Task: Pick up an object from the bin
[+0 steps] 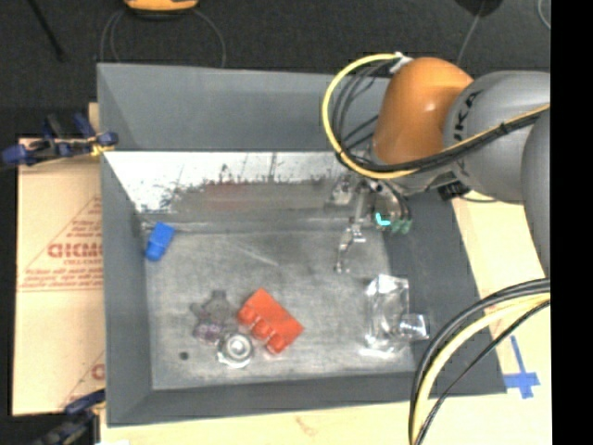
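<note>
The grey metal bin (232, 109) takes up the middle of the camera view, with its pale back wall scuffed and its floor mostly bare. The arm (496, 133) reaches in from the right, with an orange cover (417, 109) at its wrist and yellow-and-black cables looped around it. Below that cover, the hand (349, 244) hangs over a bare stretch of floor in the right half of the bin, near the back wall. I cannot tell whether it is apart or together.

The thing nearest the hand is a crumpled clear plastic piece (389, 315), which lies in the front right corner, near the hand but apart from it.

An orange-red block (271, 321) with ridges along one edge lies near the front wall, left of the middle. Just beside it to the left is a small grey-purple lump (211, 311). A blue block (159, 241) sits alone by the left wall, well apart from the hand. A small silver round piece (236, 349) lies in front of the orange-red block, close against it.
</note>
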Tool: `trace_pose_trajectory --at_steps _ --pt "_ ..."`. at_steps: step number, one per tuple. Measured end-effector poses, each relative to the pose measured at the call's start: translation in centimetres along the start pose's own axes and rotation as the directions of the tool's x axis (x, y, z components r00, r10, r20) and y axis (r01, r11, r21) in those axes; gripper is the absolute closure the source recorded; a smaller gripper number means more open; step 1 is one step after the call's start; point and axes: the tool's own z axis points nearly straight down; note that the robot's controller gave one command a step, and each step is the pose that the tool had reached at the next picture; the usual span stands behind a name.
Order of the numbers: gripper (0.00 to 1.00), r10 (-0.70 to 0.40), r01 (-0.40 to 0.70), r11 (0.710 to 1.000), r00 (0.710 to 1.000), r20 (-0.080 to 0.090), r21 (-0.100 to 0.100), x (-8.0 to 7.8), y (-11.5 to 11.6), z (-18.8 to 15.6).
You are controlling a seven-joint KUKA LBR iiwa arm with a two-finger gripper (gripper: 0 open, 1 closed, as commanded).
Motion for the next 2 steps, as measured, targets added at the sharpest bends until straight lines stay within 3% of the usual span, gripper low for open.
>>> trace_pose_trajectory --at_steps 1,2 --pt "0.00 -0.002 0.002 1.000 1.000 0.005 -0.004 -0.4 4.4 1.4" --pt "0.00 -0.331 0.331 0.944 0.944 0.006 0.003 9.6 6.3 -4.4"
